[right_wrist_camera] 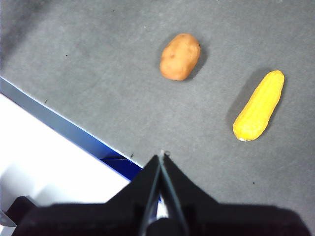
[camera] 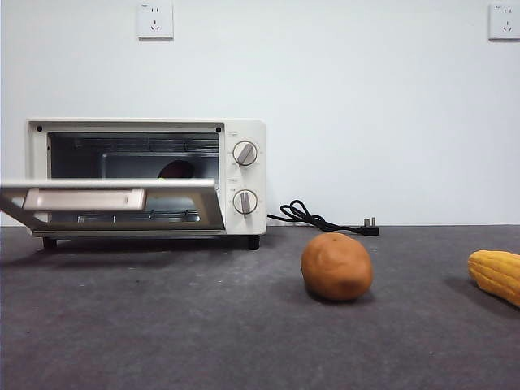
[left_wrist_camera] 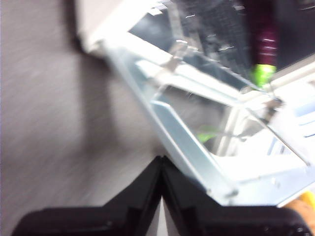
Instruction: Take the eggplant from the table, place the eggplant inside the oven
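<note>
The eggplant [left_wrist_camera: 263, 44] lies inside the oven [camera: 248, 130] on the wire rack, dark purple with its green stem end toward the opening. From the front it shows only as a dark shape [camera: 177, 169] behind the door. The glass door [camera: 122, 199] hangs down and open, its beige handle facing front. My left gripper [left_wrist_camera: 161, 164] is shut and empty, just outside the door's [left_wrist_camera: 187, 142] edge, above the table [camera: 203, 325]; its picture is blurred. My right gripper [right_wrist_camera: 161, 160] is shut and empty over the table's edge, away from the oven.
A brown potato [camera: 336, 266] [right_wrist_camera: 180, 56] sits right of the oven. A yellow corn cob [camera: 496, 275] [right_wrist_camera: 259, 105] lies at the far right. The black cord and plug [camera: 321, 219] trail behind the potato. A blue strip [right_wrist_camera: 59, 125] marks the table's edge.
</note>
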{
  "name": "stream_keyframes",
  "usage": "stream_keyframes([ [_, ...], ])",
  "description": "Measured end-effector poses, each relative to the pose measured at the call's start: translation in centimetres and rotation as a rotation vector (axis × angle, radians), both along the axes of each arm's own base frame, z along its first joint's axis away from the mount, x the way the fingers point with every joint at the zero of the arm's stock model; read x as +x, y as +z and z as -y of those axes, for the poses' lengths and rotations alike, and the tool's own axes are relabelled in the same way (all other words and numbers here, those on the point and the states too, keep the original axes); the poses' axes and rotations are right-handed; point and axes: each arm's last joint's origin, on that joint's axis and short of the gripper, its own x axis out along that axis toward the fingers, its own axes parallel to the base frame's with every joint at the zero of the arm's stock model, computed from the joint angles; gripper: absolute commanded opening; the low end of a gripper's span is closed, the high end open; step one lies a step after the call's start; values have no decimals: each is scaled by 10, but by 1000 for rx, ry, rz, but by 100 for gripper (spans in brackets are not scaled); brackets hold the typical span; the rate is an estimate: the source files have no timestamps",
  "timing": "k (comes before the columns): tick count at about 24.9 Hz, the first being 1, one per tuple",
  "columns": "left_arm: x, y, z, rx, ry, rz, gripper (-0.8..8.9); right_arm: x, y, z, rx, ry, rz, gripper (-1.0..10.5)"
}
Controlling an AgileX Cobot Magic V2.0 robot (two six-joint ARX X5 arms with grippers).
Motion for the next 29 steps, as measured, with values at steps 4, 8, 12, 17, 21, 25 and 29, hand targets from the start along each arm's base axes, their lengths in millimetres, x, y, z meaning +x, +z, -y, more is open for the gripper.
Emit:
stream_keyframes([
  [4, 16, 22, -2, 7, -17, 66, -7, 0, 0, 0, 0, 0, 0, -10],
  [8, 35, 54, -3, 42, -29, 155, -7, 0, 0, 0, -2, -5, 1, -10],
  [12, 55, 84, 5, 133, 9, 228, -7, 0, 0, 1, -7, -31, 4, -10],
  [17, 66, 102, 15, 176, 17, 273, -7, 0, 0, 1, -3, -36, 1, -10],
  [21, 67, 102, 22, 162, 0, 239, -6, 0, 0, 1, -3, -36, 1, -9],
  [25, 61, 107, 28, 151, -10, 201, -6, 0, 0, 1, -3, -36, 1, -8],
  [29, 49, 127, 34, 160, -8, 207, -6, 0, 0, 1, -3, -36, 1, -8],
])
